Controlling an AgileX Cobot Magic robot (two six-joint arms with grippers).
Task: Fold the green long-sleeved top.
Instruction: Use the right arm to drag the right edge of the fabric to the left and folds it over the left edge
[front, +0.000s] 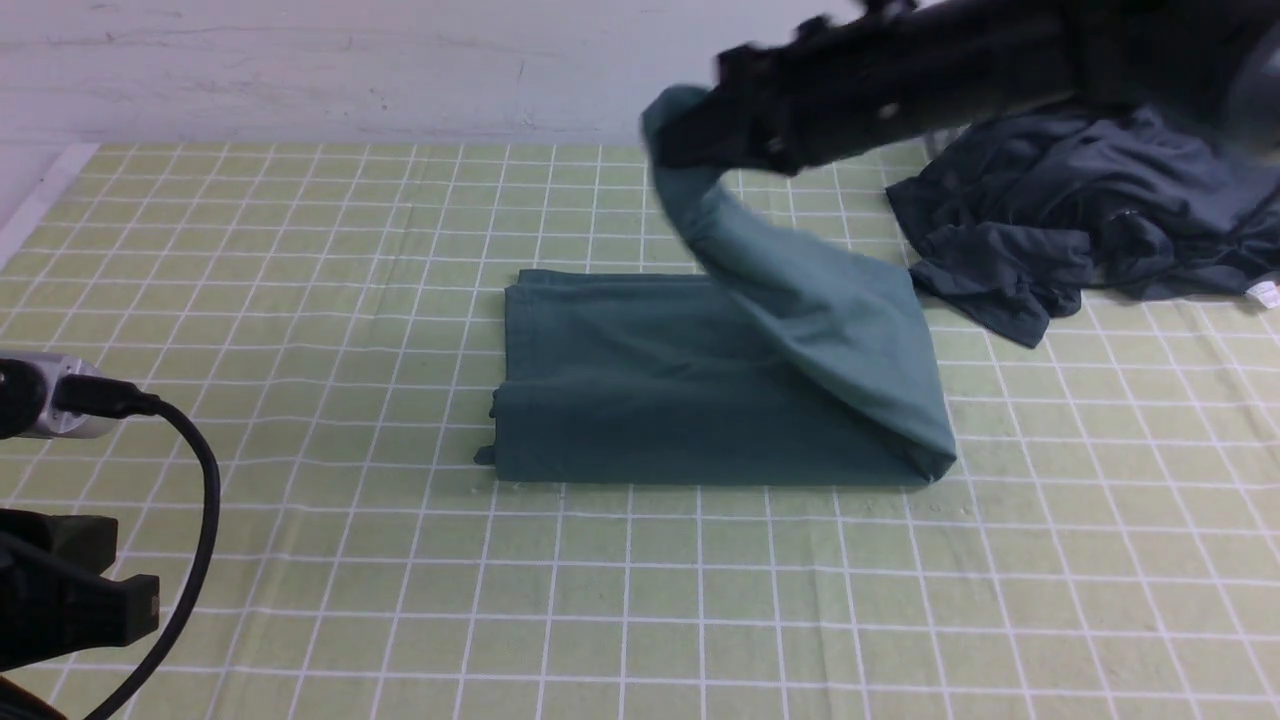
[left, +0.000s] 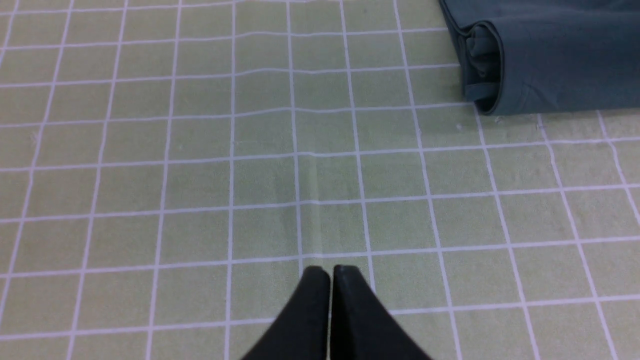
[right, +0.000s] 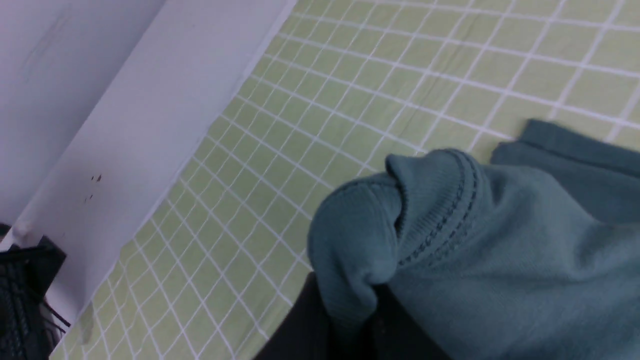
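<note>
The green long-sleeved top (front: 660, 390) lies folded into a rectangle at the middle of the checked green cloth. My right gripper (front: 680, 135) is shut on its ribbed edge (right: 430, 200) and holds that end lifted above the far side of the top, with cloth hanging down to the right end. In the right wrist view the fabric bunches between the black fingers (right: 305, 320). My left gripper (left: 329, 272) is shut and empty, high over bare cloth. The top's folded end (left: 540, 60) lies apart from it.
A dark charcoal-grey garment (front: 1080, 215) lies crumpled at the far right, with a small white tag (front: 1266, 293) at its edge. The white wall (front: 300, 70) borders the far side. A black object (right: 25, 295) stands by the wall strip. My left arm's cable (front: 195, 520) loops at near left.
</note>
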